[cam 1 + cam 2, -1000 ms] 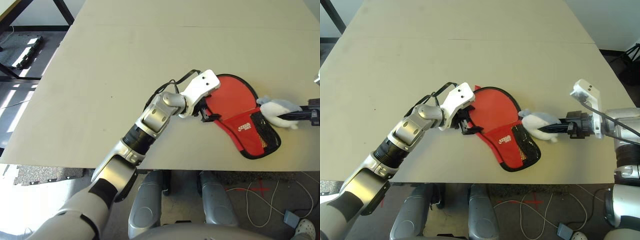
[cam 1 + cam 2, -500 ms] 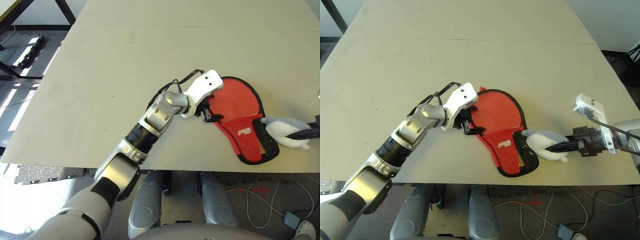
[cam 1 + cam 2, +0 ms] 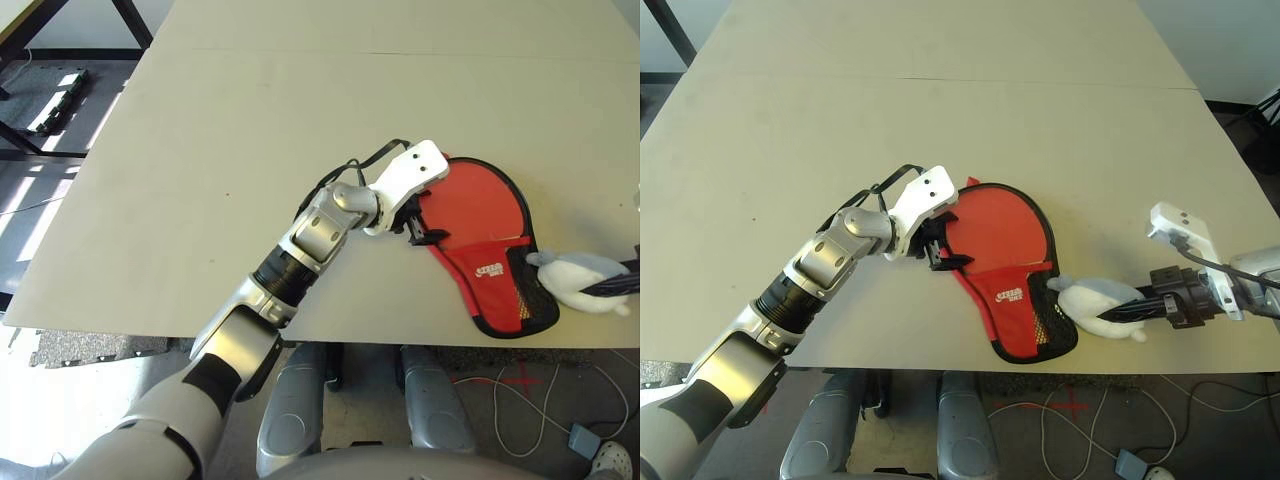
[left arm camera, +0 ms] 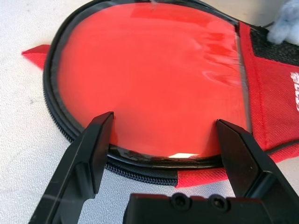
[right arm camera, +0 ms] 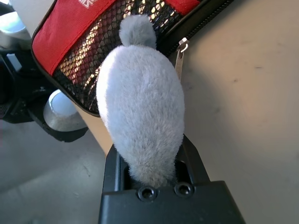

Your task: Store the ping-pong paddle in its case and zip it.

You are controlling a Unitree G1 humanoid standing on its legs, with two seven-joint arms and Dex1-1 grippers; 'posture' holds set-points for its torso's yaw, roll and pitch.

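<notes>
Left wrist view: left gripper with fingers spread wide at the round edge of the red case, paddle inside. Flat on the desk, near its front edge. Right gripper clamped on a white plush toy beside the mesh pocket.

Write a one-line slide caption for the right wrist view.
Right tool shut on the white plush toy, held by the case's black mesh pocket at the table edge.
</notes>
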